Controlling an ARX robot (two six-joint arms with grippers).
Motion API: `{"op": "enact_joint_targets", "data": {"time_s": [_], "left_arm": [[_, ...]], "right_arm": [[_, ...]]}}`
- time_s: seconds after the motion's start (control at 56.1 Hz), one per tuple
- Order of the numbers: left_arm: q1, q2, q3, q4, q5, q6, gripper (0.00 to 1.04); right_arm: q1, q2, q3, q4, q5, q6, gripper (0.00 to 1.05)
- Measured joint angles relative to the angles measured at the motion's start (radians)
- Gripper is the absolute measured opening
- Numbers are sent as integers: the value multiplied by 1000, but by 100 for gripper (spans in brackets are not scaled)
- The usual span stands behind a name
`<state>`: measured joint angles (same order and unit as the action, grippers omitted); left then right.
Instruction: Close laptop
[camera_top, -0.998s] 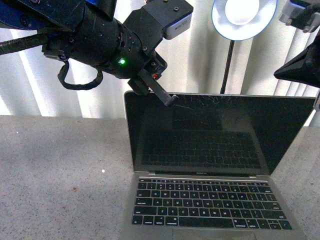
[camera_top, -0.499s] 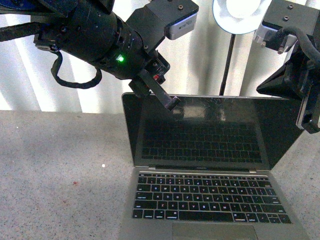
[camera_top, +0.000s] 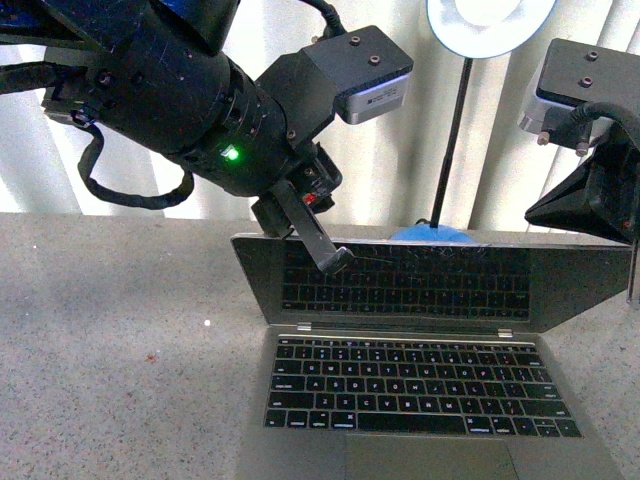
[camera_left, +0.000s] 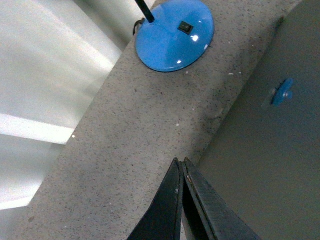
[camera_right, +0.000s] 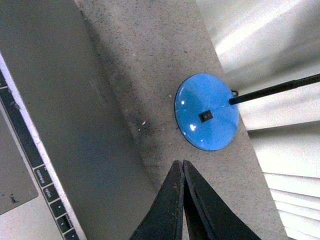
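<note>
1. On speckled grey tabletop (camera_top: 120, 330): thin silver-grey metal laptop (camera_top: 420, 400), black keyboard, lid tilted forward over keys, not shut.
2. At lid's top edge, left part: black left gripper (camera_top: 338, 262), fingers pressed together, empty.
3. Near lid's right end: black right gripper (camera_right: 180, 167), fingers likewise together.
4. Behind lid: round blue lamp base (camera_right: 207, 119).

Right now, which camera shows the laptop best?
The front view: there the laptop shows its keyboard and tilted screen together. The left wrist view shows only the grey back of its lid; the right wrist view shows that back plus a strip of keys.
</note>
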<state>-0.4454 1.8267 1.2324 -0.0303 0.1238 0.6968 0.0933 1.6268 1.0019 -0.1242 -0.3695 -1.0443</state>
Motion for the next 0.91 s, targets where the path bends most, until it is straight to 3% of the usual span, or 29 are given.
{"op": "enact_joint_targets", "data": {"time_s": [0.909], "left_arm": [[-16, -10, -124, -34, 80, -47, 4]], "right_arm": [[30, 0, -76, -83, -30, -79, 3]]}}
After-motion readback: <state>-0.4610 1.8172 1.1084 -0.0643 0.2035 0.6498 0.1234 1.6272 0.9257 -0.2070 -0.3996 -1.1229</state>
